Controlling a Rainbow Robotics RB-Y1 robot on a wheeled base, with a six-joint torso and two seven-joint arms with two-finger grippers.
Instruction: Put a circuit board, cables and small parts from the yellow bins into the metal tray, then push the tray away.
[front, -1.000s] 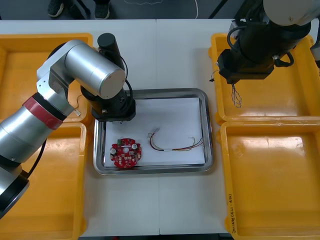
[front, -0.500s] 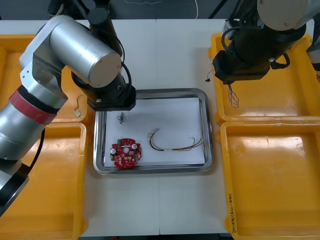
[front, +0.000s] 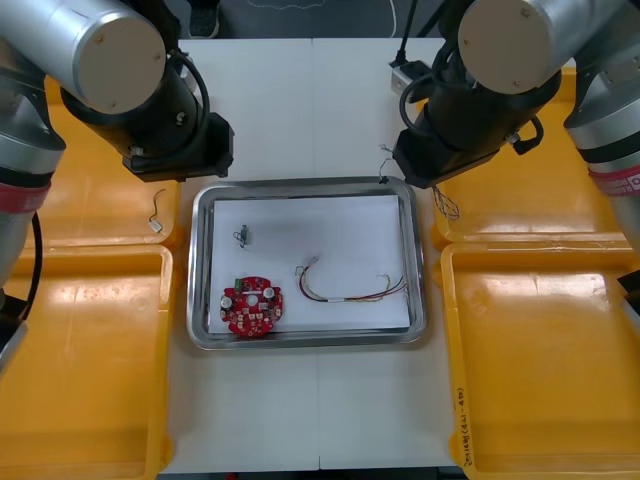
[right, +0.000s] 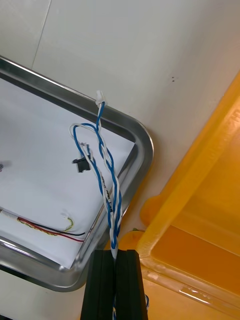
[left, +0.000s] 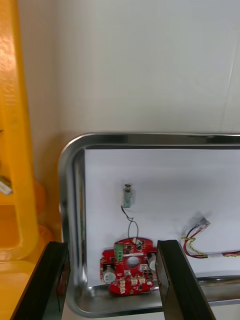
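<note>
hidden ends and cropped edges
the twisted blue and white cable (right: 106, 185) disappears between the pinched fingers of the right gripper (right: 116, 253), and in the front view the right arm covers most of it. the red and yellow cable (left: 191, 245) and the metal tray (left: 70, 165) are cut off at the left wrist picture's edge. the small metal part (front: 243, 236) is small but can be made out.

Tray (front: 300, 340) — board (front: 252, 309), red/yellow cable (front: 350, 288), sm. part (front: 243, 236)

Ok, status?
Left gripper open by tray. Right gripper at tray corner, shut on blue and white cable. Circuit board, small metal part in tray. Nothing blocking.
</note>
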